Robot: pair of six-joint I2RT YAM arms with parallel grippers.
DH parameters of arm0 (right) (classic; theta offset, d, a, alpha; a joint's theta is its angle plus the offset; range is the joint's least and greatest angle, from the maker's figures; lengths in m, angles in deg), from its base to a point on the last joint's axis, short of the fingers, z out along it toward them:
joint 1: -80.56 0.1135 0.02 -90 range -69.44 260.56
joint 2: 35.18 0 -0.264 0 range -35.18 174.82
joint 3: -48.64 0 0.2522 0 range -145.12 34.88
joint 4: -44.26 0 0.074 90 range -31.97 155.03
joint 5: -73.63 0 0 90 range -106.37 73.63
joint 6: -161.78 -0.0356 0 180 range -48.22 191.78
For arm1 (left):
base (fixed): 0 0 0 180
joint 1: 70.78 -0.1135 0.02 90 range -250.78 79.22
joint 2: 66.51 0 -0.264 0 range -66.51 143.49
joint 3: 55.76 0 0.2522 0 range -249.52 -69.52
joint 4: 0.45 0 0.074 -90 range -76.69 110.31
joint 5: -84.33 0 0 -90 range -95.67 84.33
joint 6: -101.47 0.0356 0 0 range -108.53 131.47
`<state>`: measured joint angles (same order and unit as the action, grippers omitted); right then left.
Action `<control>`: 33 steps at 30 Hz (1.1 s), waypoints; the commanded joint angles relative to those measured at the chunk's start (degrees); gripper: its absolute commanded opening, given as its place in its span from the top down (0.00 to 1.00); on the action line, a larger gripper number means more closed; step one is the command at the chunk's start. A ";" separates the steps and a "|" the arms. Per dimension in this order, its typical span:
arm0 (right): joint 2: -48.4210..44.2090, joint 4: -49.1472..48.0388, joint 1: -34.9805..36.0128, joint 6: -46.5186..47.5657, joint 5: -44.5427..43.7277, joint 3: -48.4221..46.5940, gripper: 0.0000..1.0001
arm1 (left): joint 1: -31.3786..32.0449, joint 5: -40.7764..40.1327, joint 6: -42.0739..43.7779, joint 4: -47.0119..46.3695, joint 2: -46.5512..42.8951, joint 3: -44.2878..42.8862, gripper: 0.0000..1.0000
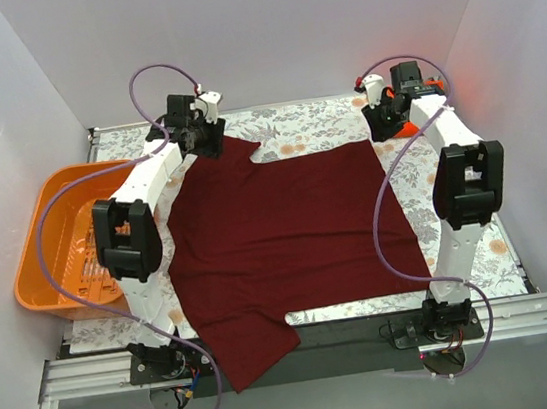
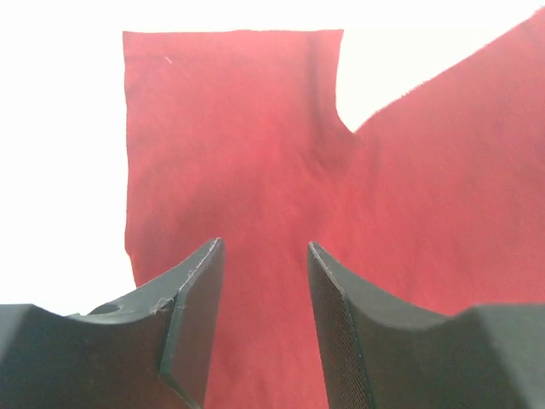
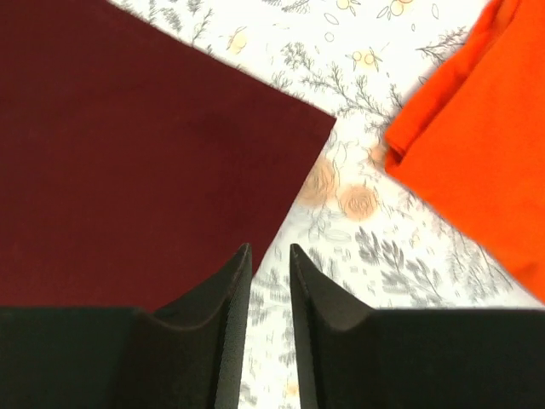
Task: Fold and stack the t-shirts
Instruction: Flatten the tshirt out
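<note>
Jaws of the left gripper (image 2: pixel 265 249) stand apart with nothing between them, poised above the far sleeve of the maroon t-shirt (image 1: pixel 287 233) in the upper left of the overhead view. The orange plastic basket (image 1: pixel 57 243) sits off to the left of that arm. The shirt lies spread mostly flat on the floral tablecloth (image 1: pixel 314 129) and fills the middle of the frame, with its neck end to the left and its hem to the right. Its near sleeve droops over the table's front edge at lower left. Further right, the right gripper (image 3: pixel 270 249) has its jaws only narrowly apart, also empty, hovering over the tablecloth just off the shirt's upper-right hem corner. At the far right, the folded orange-red t-shirt (image 3: pixel 477 145) lies near that corner but apart from it. The step in hand looks like taking the far edge for a first fold. To do it well, the right gripper should probably open wider and shift onto the corner, then both should pinch one layer and lift together, keeping the edge straight.
</note>
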<state>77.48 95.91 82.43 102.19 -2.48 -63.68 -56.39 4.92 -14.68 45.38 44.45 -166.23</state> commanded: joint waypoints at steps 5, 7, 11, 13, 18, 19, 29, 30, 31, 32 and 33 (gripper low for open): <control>8.80 -8.70 -0.29 -8.88 -0.88 -4.88 0.56 | -1.21 -6.98 -4.34 -6.85 11.72 -11.48 0.57; 10.20 -10.20 -0.29 -9.84 -1.84 -5.32 0.53 | -1.30 -9.53 -4.61 -7.46 15.77 -14.63 0.57; 11.70 -12.05 -0.37 -10.29 -2.11 -5.59 0.48 | -2.26 -12.35 -5.22 -8.60 20.52 -17.64 0.57; 12.58 -12.49 -0.29 -10.72 -1.94 -5.85 0.48 | -3.05 -12.44 -5.49 -9.05 21.84 -18.17 0.56; 14.51 -12.40 -0.37 -11.60 -1.15 -6.47 0.48 | -4.11 -11.91 -5.49 -9.22 22.37 -18.08 0.56; 14.86 -12.40 -0.37 -11.78 -0.97 -6.29 0.48 | -4.11 -11.91 -5.31 -9.31 22.03 -17.82 0.56; 19.87 -13.45 -0.37 -13.36 -2.64 -8.92 0.49 | -4.99 -12.34 -6.02 -10.19 21.32 -15.44 0.53; 20.57 -13.28 -0.37 -13.54 -2.47 -9.54 0.49 | -5.08 -12.43 -6.10 -10.10 21.41 -15.53 0.52; 20.93 -13.37 -0.37 -13.54 -2.38 -9.72 0.49 | -5.16 -12.44 -5.84 -10.10 21.49 -15.53 0.51; 21.11 -13.37 -0.37 -13.45 -2.38 -9.80 0.49 | -5.16 -12.61 -5.75 -10.02 21.58 -15.70 0.51; 21.28 -13.28 -0.37 -13.54 -2.29 -9.89 0.50 | -5.16 -12.87 -5.75 -9.93 21.84 -15.88 0.50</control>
<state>97.24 83.43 82.39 89.71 -4.67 -71.57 -61.02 -6.69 -20.32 36.58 68.29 -181.96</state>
